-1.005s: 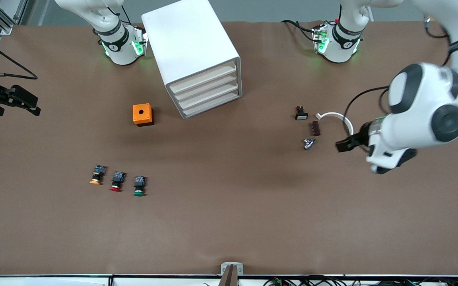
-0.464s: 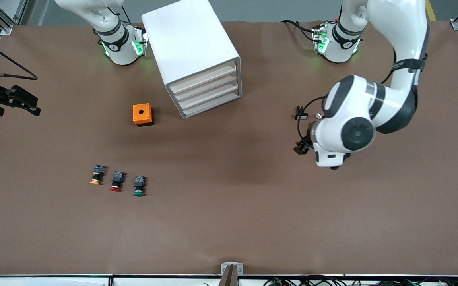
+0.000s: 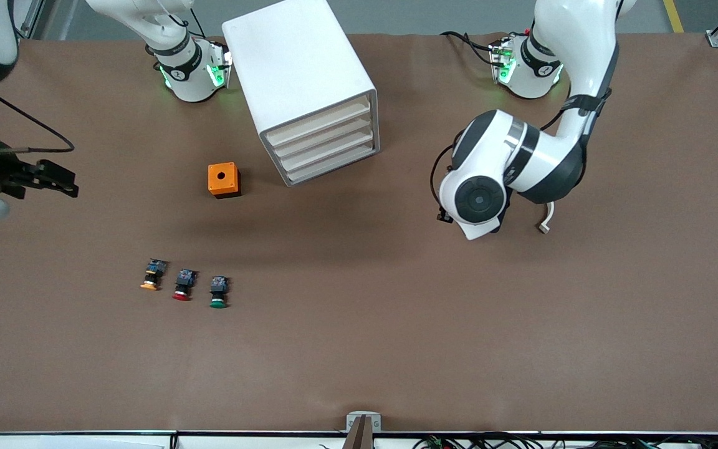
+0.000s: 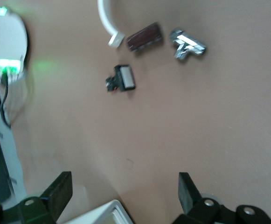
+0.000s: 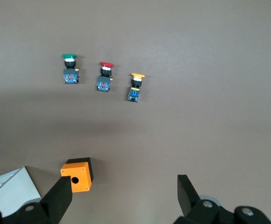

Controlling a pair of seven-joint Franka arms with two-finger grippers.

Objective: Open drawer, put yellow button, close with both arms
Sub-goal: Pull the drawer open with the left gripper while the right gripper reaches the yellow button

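The white cabinet [image 3: 300, 75] stands near the right arm's base, and its top drawer [image 3: 321, 121] is shut like the three below it. The yellow button [image 3: 151, 275] lies on the table nearer the camera, in a row with a red and a green one; it also shows in the right wrist view [image 5: 136, 86]. My left gripper [image 3: 443, 216] is open and empty, up between the cabinet and some small parts; its wrist view [image 4: 123, 193] shows a cabinet corner [image 4: 102, 214]. My right gripper [image 3: 53, 178] is open and empty, over the table's edge at the right arm's end, and shows in its wrist view [image 5: 124, 193].
An orange box [image 3: 224, 179] with a round hole sits beside the cabinet. The red button [image 3: 182, 284] and the green button [image 3: 218, 292] lie beside the yellow one. A black-white switch [image 4: 123, 79], a brown piece [image 4: 144, 37], a metal piece [image 4: 187, 44] and a white curved piece [image 4: 106, 21] lie under the left arm.
The left arm has swung from the left arm's end of the table toward the cabinet, covering the small parts. The right gripper has shifted slightly inward over the table.
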